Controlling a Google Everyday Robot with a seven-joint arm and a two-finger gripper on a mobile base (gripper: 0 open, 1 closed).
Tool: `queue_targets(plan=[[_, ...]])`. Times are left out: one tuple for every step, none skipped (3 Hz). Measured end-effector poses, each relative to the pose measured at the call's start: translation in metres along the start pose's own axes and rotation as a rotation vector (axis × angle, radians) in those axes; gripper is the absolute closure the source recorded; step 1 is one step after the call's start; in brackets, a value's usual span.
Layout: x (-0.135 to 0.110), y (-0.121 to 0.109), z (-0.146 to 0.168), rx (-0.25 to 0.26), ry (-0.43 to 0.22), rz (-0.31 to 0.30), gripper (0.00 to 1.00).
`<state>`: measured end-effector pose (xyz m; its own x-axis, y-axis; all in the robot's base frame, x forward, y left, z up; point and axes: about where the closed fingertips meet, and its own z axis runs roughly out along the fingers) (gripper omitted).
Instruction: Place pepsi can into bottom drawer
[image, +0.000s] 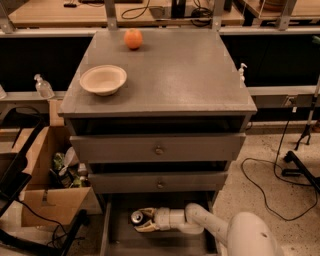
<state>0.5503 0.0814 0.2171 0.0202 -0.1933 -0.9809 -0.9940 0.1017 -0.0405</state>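
The bottom drawer (117, 235) is pulled open under the grey cabinet, a shallow grey tray. The pepsi can (136, 217) stands upright inside it near the back left, its silver top facing the camera. My gripper (143, 220) reaches into the drawer from the right on a white arm, and its pale fingers (145, 228) sit around the can.
Two upper drawers with round knobs (159, 149) are shut. On the cabinet top stand a white bowl (103, 79) and an orange (133, 38). A cardboard box (47, 190) stands left of the cabinet. Cables (265, 190) lie on the floor at right.
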Motion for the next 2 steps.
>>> queue_targets(plan=[[0.0332, 0.0032, 0.0105, 0.002, -0.012, 0.057, 1.0], [0.0347, 0.0011, 0.0107, 0.007, -0.01, 0.055, 0.81]])
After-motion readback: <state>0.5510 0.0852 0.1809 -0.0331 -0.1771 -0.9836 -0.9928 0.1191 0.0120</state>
